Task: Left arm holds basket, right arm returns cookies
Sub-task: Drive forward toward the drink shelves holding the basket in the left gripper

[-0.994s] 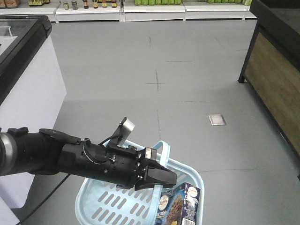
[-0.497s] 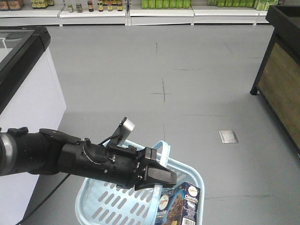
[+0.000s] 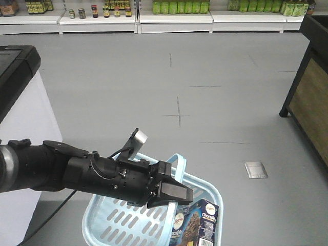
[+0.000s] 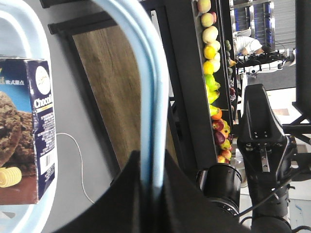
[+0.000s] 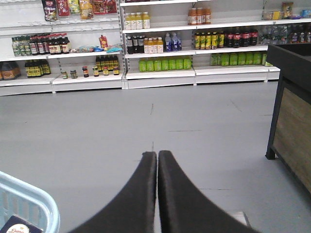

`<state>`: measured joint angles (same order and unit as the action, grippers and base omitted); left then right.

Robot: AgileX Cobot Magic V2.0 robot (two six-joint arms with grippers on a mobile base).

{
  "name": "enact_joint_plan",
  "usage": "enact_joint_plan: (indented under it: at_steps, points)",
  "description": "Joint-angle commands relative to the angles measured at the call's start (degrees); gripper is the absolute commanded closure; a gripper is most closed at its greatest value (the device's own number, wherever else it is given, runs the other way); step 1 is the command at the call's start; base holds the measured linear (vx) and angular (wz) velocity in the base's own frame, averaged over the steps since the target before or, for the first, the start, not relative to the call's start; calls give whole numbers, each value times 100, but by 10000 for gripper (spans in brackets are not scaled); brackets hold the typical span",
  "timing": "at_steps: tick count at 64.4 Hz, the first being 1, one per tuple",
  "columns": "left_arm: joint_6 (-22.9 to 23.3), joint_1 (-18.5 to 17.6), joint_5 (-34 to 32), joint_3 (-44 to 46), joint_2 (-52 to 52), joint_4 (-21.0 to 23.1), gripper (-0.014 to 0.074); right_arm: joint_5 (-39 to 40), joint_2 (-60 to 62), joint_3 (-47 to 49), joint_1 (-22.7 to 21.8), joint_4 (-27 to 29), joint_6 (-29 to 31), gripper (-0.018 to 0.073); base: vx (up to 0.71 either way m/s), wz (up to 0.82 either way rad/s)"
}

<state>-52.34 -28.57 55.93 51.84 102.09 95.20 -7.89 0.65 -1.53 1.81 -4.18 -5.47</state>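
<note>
The light blue basket (image 3: 118,223) hangs at the bottom of the front view. My left gripper (image 3: 177,193) is shut on its pale blue loop handle (image 3: 177,160). The left wrist view shows that handle (image 4: 156,92) running down into the closed jaws of the left gripper (image 4: 153,158). The navy cookies box (image 3: 197,225) stands inside the basket at its right end, and its printed side (image 4: 26,131) shows beside the basket rim (image 4: 36,29). My right gripper (image 5: 157,156) is shut on nothing, above and to the right of the basket corner (image 5: 29,204).
Store shelves with bottles and jars (image 3: 174,7) line the far wall across grey floor. A white chest freezer with a black top (image 3: 20,97) stands at the left. A dark stand with wooden panels (image 3: 307,97) is at the right, carrying fruit (image 4: 214,73).
The floor marks and the floor plate have slid down and to the right, and the shelves show more. The freezer has drawn off to the left. Left arm, basket and cookies keep their places in frame.
</note>
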Motion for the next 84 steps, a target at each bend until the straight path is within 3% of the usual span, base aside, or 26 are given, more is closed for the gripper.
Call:
enact_joint_plan:
  at_steps: [1, 84]
  points:
    - [-46, -7, 421, 151, -318, 422, 604, 423, 58, -14, 8, -21, 33, 568, 35, -6]
    - [-46, -7, 415, 151, -318, 422, 604, 423, 58, -14, 8, -21, 33, 568, 36, -1]
